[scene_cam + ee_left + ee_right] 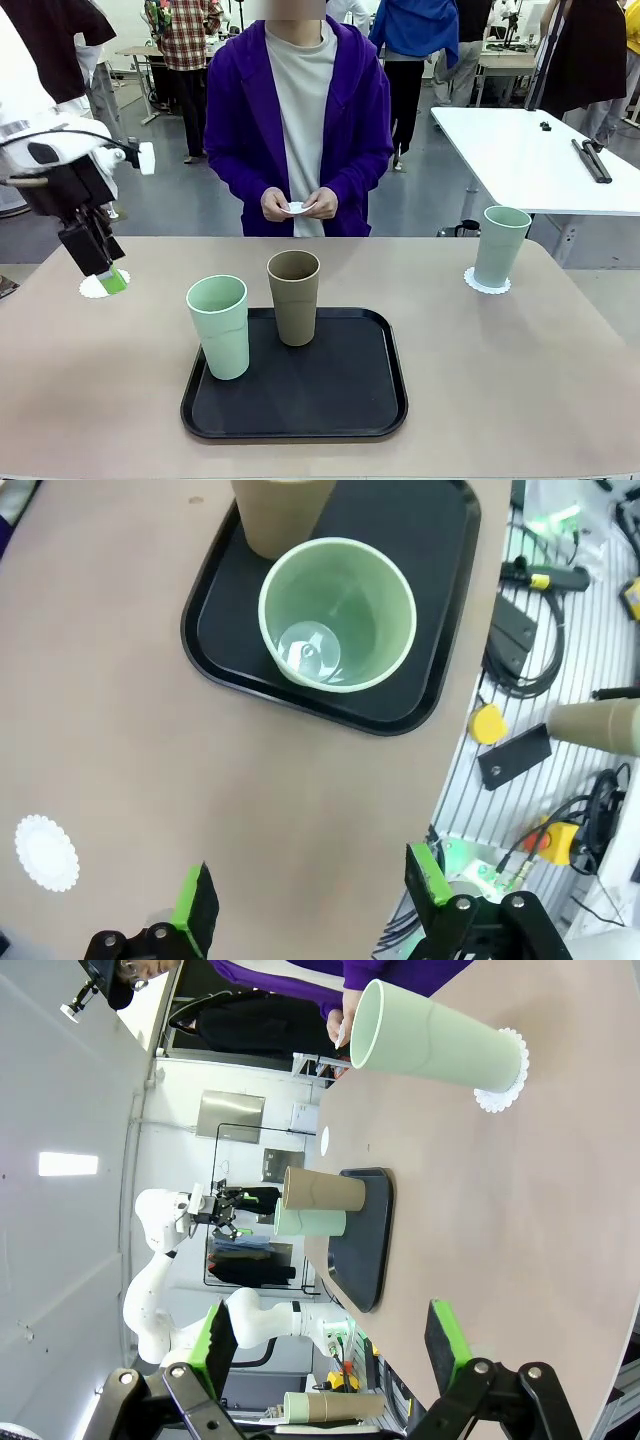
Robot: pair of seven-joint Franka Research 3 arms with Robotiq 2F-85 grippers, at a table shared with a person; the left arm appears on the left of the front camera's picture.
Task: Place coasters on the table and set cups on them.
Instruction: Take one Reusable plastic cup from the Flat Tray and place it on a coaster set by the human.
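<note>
I count three cups and three coasters. My left fingers gape wide and empty over the table, near a bare coaster. My right fingers are spread just as wide, also empty. The far mint cup stands on a second coaster. The black tray carries the near mint cup and the tan cup. The person's hands hold the third coaster.

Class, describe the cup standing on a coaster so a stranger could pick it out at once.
Start at the beige table and the black tray in its middle. Toward the far corner on the robot's right, off the tray, stands a mint green cup. Unlike the two cups on the tray, it sits on a white scalloped coaster.
</note>
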